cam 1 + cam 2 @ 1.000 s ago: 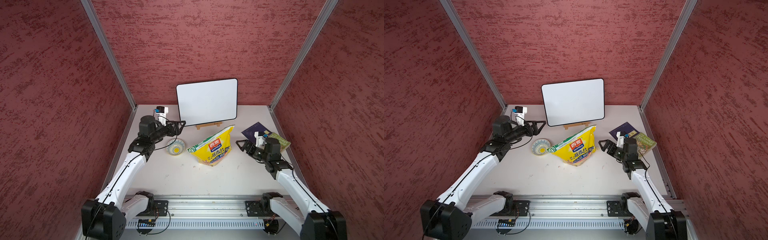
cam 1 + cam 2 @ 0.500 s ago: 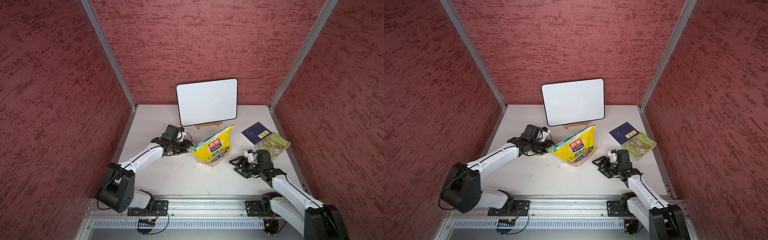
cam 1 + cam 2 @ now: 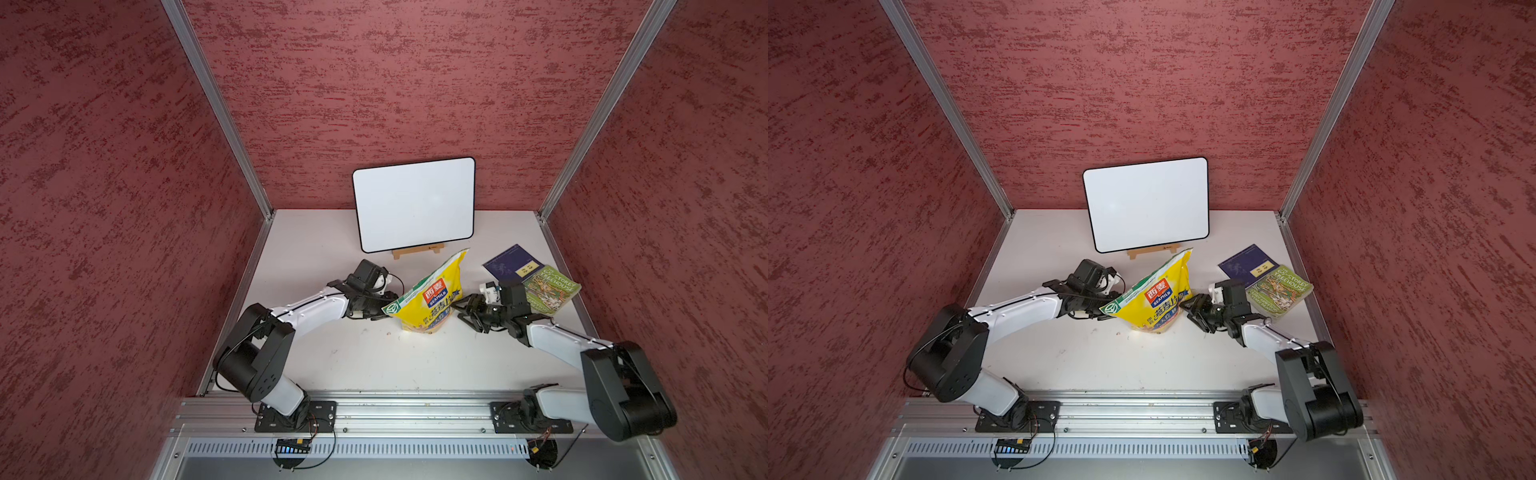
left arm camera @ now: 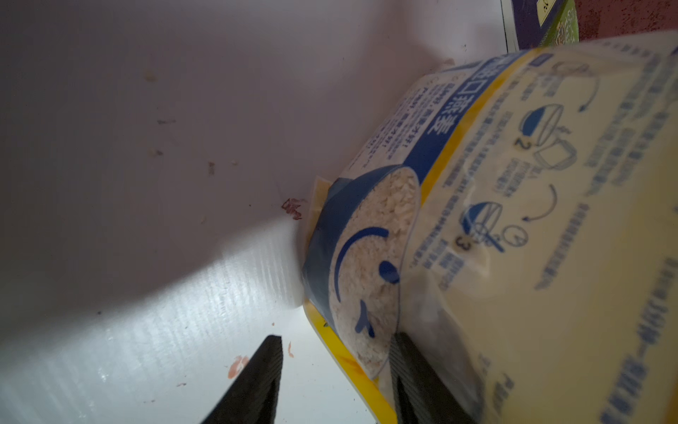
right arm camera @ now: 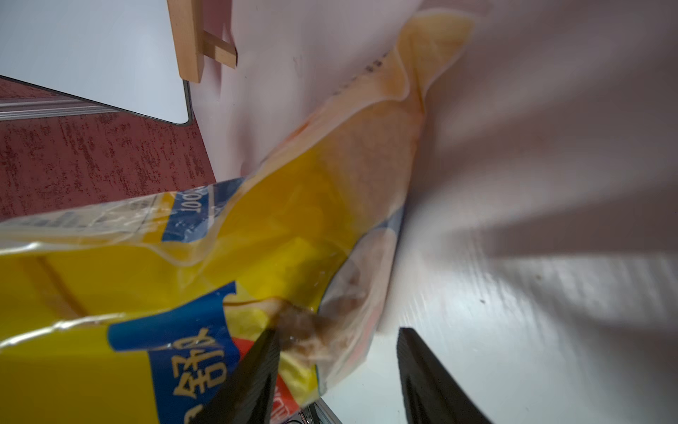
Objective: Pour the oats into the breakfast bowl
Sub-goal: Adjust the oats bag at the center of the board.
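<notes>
Between the two grippers, on the white table (image 3: pixel 374 365), stands the oats pouch (image 3: pixel 432 299), with its bottom on the table and its printed yellow front turned upward to the top views. The left arm lies low and stretched, its forearm almost level. The left gripper (image 3: pixel 386 309) is at the pouch's near top corner, the one with the green logo. In the left wrist view the left gripper (image 4: pixel 335 336) has its jaws apart: one finger (image 4: pixel 414 370) is against the pouch, the other is clear of it, and nothing is clamped. The right arm also reaches low, from the opposite side. The right gripper (image 3: pixel 460 312) is at the pouch's other edge with its jaws apart; in the right wrist view a lower corner of the pouch lies between them, touching only one finger (image 5: pixel 257 367). The green-white top strip runs slantwise from the left gripper away to a far corner, which points toward the whiteboard (image 3: pixel 413 203). Just behind the right gripper lie a green book (image 3: pixel 548 289) and a blue book (image 3: pixel 509 264).
</notes>
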`<state>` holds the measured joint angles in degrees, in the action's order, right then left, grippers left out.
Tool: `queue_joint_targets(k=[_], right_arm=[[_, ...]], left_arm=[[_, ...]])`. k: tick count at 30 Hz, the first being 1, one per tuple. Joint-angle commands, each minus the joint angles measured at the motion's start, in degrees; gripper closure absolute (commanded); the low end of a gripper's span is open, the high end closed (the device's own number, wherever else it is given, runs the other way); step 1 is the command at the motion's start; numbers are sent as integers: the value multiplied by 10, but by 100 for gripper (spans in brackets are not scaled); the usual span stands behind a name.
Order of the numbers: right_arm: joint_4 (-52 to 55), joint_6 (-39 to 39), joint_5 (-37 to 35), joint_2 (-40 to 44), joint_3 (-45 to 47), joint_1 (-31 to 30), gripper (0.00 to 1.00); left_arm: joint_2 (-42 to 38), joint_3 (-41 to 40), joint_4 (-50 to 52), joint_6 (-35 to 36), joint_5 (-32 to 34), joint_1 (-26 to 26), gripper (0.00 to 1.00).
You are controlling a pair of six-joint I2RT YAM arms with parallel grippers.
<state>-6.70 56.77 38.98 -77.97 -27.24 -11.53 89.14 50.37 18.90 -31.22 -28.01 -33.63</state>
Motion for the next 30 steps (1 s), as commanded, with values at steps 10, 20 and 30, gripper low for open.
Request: queue_joint_targets(k=[10, 20, 30], right_arm=[[3, -82, -46, -143, -184, -3, 46], [232, -253, -174, -11, -233, 8, 38], [319, -226, -51, 134, -300, -4, 35]], left_arm=[[-7, 2, -75, -53, 44, -75, 44], [-174, 3, 7, -10, 154, -27, 37], [-177, 93, -83, 6, 47, -35, 35]])
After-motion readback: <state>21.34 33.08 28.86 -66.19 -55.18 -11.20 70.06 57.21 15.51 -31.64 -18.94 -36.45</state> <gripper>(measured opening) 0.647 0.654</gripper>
